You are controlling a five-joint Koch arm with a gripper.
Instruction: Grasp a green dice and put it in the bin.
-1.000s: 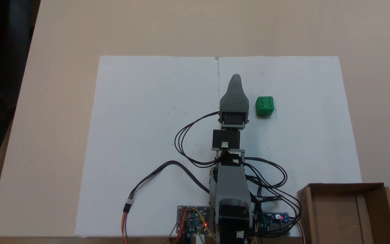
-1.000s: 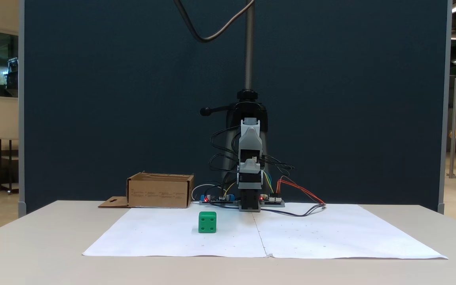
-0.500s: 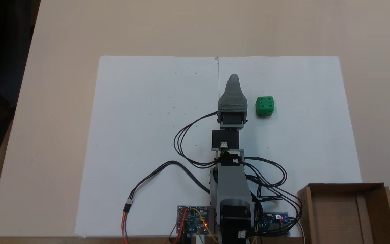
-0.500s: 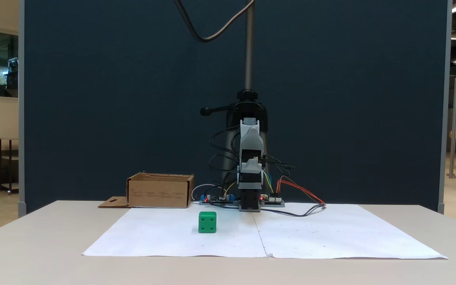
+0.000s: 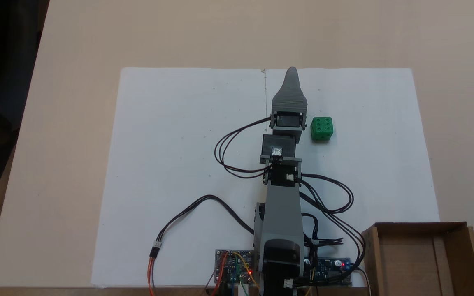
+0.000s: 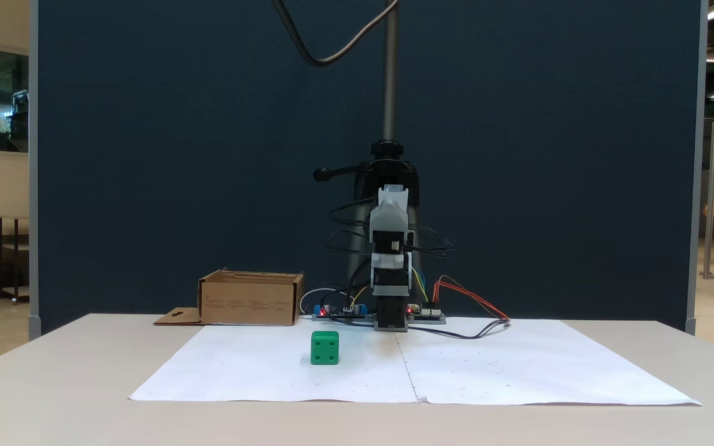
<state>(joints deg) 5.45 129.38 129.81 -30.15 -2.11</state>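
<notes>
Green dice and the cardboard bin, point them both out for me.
green dice (image 5: 321, 129), a fixed view from above, its six-pip top face.
bin (image 6: 250, 303), a fixed view from the front, its printed front wall.

A beige counter (image 5: 220, 33) is covered in the middle by two white paper sheets (image 5: 179, 144) laid edge to edge. The green dice (image 5: 321, 129) is set on the right sheet in the top-down fixed view. The bin (image 5: 418, 257), circuit boards (image 5: 233, 265) and the arm's base are placed at the counter's near edge.
</notes>
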